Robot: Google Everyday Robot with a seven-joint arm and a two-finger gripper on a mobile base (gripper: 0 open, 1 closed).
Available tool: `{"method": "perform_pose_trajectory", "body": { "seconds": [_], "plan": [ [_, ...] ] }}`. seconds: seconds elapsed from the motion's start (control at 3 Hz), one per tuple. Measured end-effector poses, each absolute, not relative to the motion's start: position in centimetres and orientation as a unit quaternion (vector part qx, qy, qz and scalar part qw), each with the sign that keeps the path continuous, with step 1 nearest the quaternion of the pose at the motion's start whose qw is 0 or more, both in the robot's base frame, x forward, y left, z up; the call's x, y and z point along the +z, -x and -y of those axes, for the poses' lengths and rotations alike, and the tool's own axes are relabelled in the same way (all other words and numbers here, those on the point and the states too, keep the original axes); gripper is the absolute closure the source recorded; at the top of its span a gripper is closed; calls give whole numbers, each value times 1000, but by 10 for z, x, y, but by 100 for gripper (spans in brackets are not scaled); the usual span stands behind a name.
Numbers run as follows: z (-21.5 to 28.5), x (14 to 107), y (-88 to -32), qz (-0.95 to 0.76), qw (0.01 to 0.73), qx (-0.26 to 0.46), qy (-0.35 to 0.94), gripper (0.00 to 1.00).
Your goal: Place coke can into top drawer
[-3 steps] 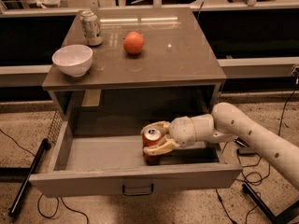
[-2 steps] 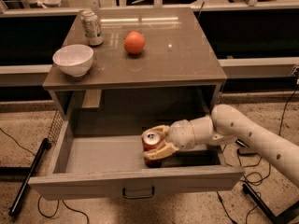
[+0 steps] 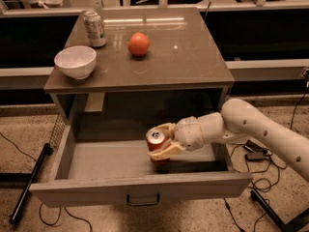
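Coke can (image 3: 157, 144) (upright) held by end effector (image 3: 163, 141) inside top drawer (image 3: 140, 187)

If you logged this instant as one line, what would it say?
pincer: shut on coke can, inside top drawer | top drawer: open | coke can: upright | release: not yet

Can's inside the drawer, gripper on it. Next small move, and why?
Probably lower it slightly before releasing. The gripper is shut on the coke can, held roughly upright inside the open top drawer, right of centre, and I cannot tell whether its base touches the drawer floor.
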State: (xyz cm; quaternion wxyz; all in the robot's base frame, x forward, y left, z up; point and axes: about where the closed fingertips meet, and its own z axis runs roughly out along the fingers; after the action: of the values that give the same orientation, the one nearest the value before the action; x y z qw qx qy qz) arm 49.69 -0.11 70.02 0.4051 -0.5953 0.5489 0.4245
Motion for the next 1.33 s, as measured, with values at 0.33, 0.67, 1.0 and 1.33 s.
{"method": "perform_pose_trajectory", "body": {
  "seconds": [0.33,0.67,1.0,1.33],
  "plan": [
    [-5,695,-496,-544,413,448,576,100],
    [-5,692,-495,-547,415,448,573,100],
    [-5,692,-495,-548,416,448,571,100],
    [-5,690,-495,-548,419,454,564,82]
  ]
}}
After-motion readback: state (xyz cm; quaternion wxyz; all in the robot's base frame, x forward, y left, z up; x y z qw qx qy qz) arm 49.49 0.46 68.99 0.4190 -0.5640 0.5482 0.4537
